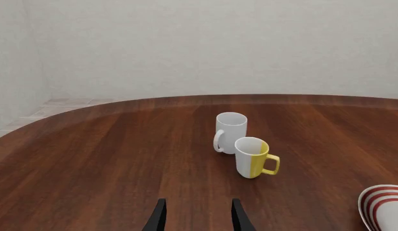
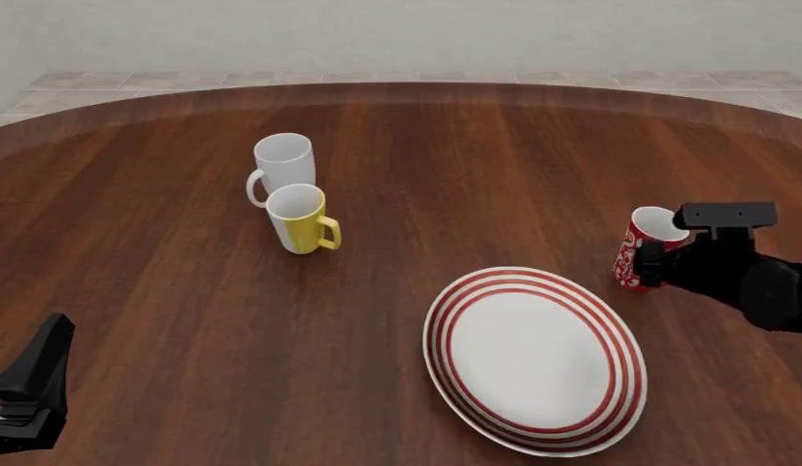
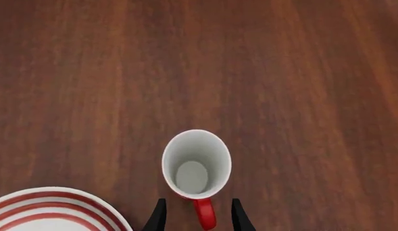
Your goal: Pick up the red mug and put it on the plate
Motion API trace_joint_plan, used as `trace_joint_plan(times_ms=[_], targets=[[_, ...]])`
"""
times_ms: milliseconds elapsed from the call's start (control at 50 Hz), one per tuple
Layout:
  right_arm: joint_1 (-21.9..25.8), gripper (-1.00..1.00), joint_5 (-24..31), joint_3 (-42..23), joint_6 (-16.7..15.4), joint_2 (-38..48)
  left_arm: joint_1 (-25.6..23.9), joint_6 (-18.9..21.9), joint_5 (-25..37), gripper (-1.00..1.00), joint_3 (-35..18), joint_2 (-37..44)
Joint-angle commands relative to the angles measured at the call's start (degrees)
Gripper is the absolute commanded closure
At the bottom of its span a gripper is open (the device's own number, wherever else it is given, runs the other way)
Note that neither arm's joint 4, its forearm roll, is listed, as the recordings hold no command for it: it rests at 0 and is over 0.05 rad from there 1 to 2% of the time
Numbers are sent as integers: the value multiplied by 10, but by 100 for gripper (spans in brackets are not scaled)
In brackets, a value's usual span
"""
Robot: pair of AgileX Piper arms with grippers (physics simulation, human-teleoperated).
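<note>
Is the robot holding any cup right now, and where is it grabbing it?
Not clearly. The right claw has its fingers either side of the tall red mug's red loop handle, with gaps visible. The left claw holds nothing.

Looks like a home dining spot, rendered in sim. Evidence: a big rounded dark-wood counter (image 2: 415, 165) w/ tableware on it, i.e. a red-ringed plate (image 2: 536, 359) and mugs: white (image 2: 284, 165), yellow (image 2: 300, 219), red (image 2: 644, 247). Behind it, a plain pale wall (image 1: 212, 43) & light tiled floor (image 2: 375, 78). No other furniture shows.
</note>
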Motion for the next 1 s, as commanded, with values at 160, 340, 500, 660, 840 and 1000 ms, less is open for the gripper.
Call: trace_joint_plan(times_ms=[160, 340, 500, 660, 840, 1000], targets=[[6, -100, -5, -2, 3, 14, 0, 0, 0, -100, 0, 0], [9, -100, -9, -1, 5, 22, 0, 0, 0, -100, 0, 0], [8, 100, -10, 5, -2, 14, 0, 0, 0, -100, 0, 0], [3, 100, -13, 10, -9, 9, 0, 0, 0, -100, 0, 0], [-6, 100, -10, 11, -15, -3, 0, 0, 0, -100, 0, 0], [-5, 100, 25, 3, -32, -51, 0, 0, 0, -100, 0, 0]])
